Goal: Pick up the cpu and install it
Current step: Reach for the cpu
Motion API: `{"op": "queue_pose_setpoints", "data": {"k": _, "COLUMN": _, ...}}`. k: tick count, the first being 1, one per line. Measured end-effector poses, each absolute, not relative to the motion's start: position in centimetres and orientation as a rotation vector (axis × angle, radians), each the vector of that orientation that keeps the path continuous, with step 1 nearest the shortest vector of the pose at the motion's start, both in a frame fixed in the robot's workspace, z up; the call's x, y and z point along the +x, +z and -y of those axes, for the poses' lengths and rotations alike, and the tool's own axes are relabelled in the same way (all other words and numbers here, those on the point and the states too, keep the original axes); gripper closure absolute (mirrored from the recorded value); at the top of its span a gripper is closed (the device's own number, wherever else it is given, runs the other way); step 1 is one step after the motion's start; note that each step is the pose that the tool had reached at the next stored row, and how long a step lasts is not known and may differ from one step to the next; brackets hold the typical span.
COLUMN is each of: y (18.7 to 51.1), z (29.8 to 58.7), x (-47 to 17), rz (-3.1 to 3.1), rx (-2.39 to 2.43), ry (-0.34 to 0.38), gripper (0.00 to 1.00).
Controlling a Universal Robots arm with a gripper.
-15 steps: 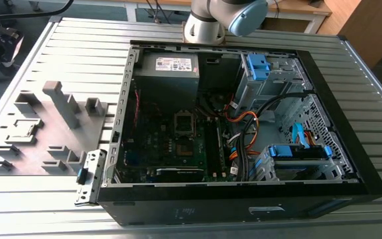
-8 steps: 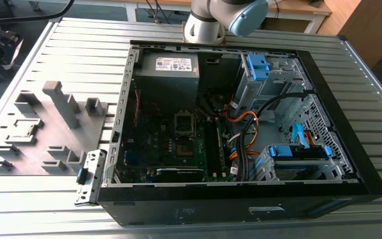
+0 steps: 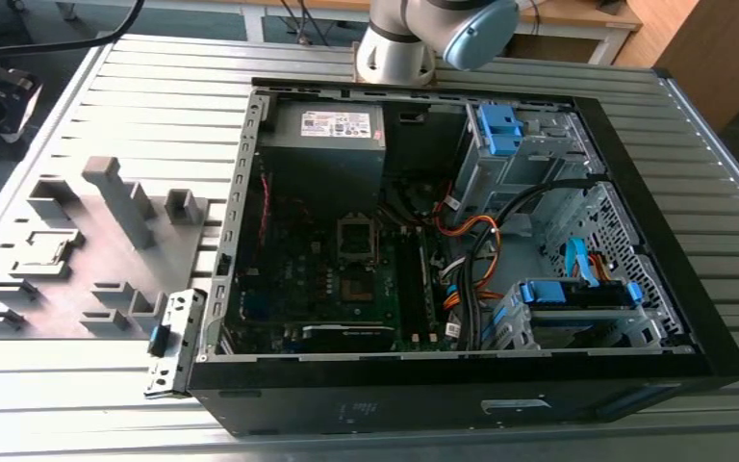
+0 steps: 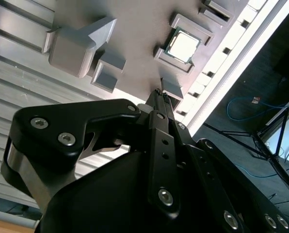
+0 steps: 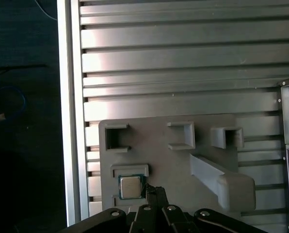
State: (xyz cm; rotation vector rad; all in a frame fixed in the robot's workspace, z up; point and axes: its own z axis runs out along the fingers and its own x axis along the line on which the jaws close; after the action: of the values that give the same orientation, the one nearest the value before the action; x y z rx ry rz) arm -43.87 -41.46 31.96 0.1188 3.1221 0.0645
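The cpu (image 4: pixel 182 44) is a small pale silvery square lying flat in a framed pocket of the grey fixture plate (image 4: pixel 135 29); the first wrist view has the cpu (image 5: pixel 130 187) near the plate's (image 5: pixel 149 160) edge. My gripper (image 4: pixel 159 95) hangs above the plate a short way to one side of the chip, its black fingers drawn together to a point with nothing between them. The first wrist view puts the gripper (image 5: pixel 154 190) right beside the cpu, without touching it. In the exterior view the cpu (image 3: pixel 46 252) rests on the plate (image 3: pixel 88 250), at that view's left of the open computer case (image 3: pixel 677 289). The silver socket frame (image 3: pixel 355 236) sits mid-motherboard.
Grey raised blocks (image 3: pixel 113 192) and holders stand on the fixture plate. Inside the case are a grey power supply (image 3: pixel 324 130), blue drive cages (image 3: pixel 504 130), orange and black cables (image 3: pixel 472 250) and a memory stick (image 3: pixel 419 289). The slatted metal table's edge (image 5: pixel 69 121) runs close to the plate.
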Motion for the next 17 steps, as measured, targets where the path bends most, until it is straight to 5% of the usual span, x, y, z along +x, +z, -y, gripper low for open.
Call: {"op": "queue_pose_setpoints", "data": {"k": 17, "y": 30.8, "z": 42.0, "x": -45.3, "rz": -3.123, "rx": 0.119, "ry": 0.061, "gripper": 0.89}}
